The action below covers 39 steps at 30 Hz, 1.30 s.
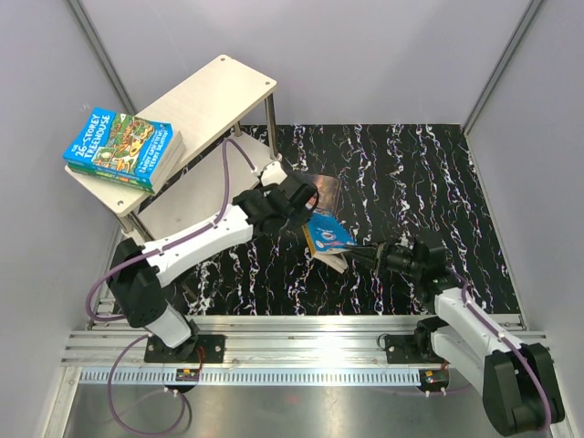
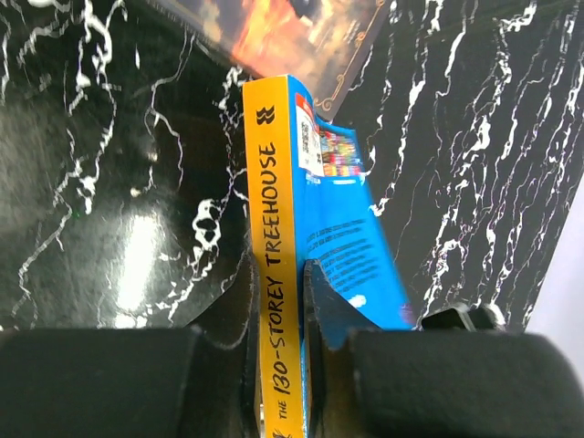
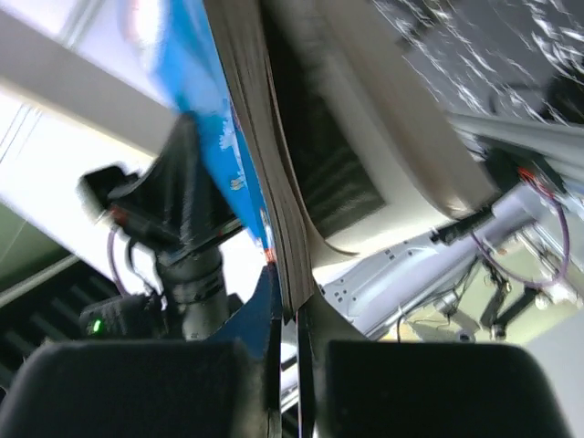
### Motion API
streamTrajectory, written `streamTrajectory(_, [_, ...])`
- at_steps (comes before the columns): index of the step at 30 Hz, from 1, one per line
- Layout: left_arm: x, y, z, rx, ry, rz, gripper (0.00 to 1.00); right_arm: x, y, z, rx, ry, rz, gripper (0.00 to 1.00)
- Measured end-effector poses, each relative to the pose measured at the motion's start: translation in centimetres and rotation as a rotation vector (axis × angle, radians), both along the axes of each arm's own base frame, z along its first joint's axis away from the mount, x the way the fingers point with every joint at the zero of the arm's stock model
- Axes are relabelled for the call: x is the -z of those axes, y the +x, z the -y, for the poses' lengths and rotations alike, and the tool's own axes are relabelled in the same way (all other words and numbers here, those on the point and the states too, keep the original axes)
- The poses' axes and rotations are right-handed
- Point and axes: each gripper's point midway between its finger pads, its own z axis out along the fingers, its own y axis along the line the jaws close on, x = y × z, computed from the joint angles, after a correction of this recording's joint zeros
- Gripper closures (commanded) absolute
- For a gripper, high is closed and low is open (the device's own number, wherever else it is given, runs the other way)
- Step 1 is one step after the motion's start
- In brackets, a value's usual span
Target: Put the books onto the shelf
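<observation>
A blue book (image 1: pixel 327 233) with a yellow "130-Storey Treehouse" spine (image 2: pixel 278 182) stands on edge over the black marbled table, held from both sides. My left gripper (image 1: pixel 297 208) (image 2: pixel 278 269) is shut on its spine end, one finger on each cover. From the right, my right gripper (image 1: pixel 365 251) (image 3: pixel 287 306) is shut on the corner of its page edge (image 3: pixel 269 182). A dark brown-black book (image 1: pixel 321 189) (image 2: pixel 292 32) lies flat on the table just behind. Blue Treehouse books (image 1: pixel 121 144) are stacked on the left end of the pale wood shelf (image 1: pixel 214 91).
The shelf's metal legs (image 1: pixel 271 123) stand just left of the held book, and its lower board (image 1: pixel 178 205) lies under my left arm. Grey walls close in the table on the left, right and back. An aluminium rail (image 1: pixel 301 338) runs along the near edge.
</observation>
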Motion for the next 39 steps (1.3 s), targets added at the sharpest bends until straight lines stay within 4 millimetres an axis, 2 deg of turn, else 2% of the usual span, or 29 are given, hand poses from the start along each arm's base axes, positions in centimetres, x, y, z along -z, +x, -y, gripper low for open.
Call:
streamTrajectory(1, [-0.2,0.1,-0.1,0.006,0.004,0.009,1.0,0.3,-0.2,-0.2,-0.022,-0.007,-0.025,0.85])
streamTrajectory(3, [-0.9,0.1,0.0,0.029,0.002,0.033,1.0,0.5,-0.6,-0.5,-0.08,-0.028,-0.062,0.43])
streamTrajectory(4, [-1.3,0.1,0.2,0.049,0.0,0.048,1.0,0.2,-1.0,-0.7,-0.114,-0.032,-0.058,0.14])
streamTrajectory(5, [-1.8,0.1,0.3,0.07,0.002,0.061,1.0,-0.4,-1.3,-1.0,-0.152,-0.038,-0.041,0.01])
streamTrajectory(8, [-3.2,-0.1,0.3,0.132,0.022,0.097,1.0,-2.9,-1.7,-1.4,-0.238,-0.055,0.061,0.0])
streamTrajectory(11, [-5.0,-0.3,0.1,0.179,0.026,0.137,1.0,-4.1,-1.5,-1.5,-0.287,-0.084,0.124,0.0])
streamTrajectory(20, [-11.9,-1.5,-2.0,0.197,-0.061,0.259,1.0,-3.7,-0.4,-1.4,-0.404,-0.254,0.134,0.0])
streamTrajectory(25, [-14.2,-1.4,-2.6,0.17,-0.162,0.289,1.0,-3.8,0.5,-1.3,-0.412,-0.296,0.199,0.0])
streamTrajectory(29, [-14.2,-1.6,-3.1,0.135,-0.246,0.287,1.0,-5.3,2.5,-1.8,-0.36,-0.268,0.295,0.0])
streamTrajectory(34, [-12.9,-2.2,-2.5,0.122,-0.325,0.239,1.0,-8.1,4.8,-2.5,-0.275,-0.187,0.405,0.0])
streamTrajectory(36, [-12.5,-2.1,-2.2,0.108,-0.356,0.231,1.0,-8.2,5.2,-2.5,-0.232,-0.144,0.418,0.06])
streamTrajectory(38, [-12.5,-2.0,-2.0,0.094,-0.396,0.228,1.0,-7.9,5.3,-2.4,-0.199,-0.103,0.402,0.17])
streamTrajectory(39, [-12.6,-2.0,-1.8,0.093,-0.414,0.226,1.0,-7.7,5.3,-2.4,-0.189,-0.082,0.387,0.29])
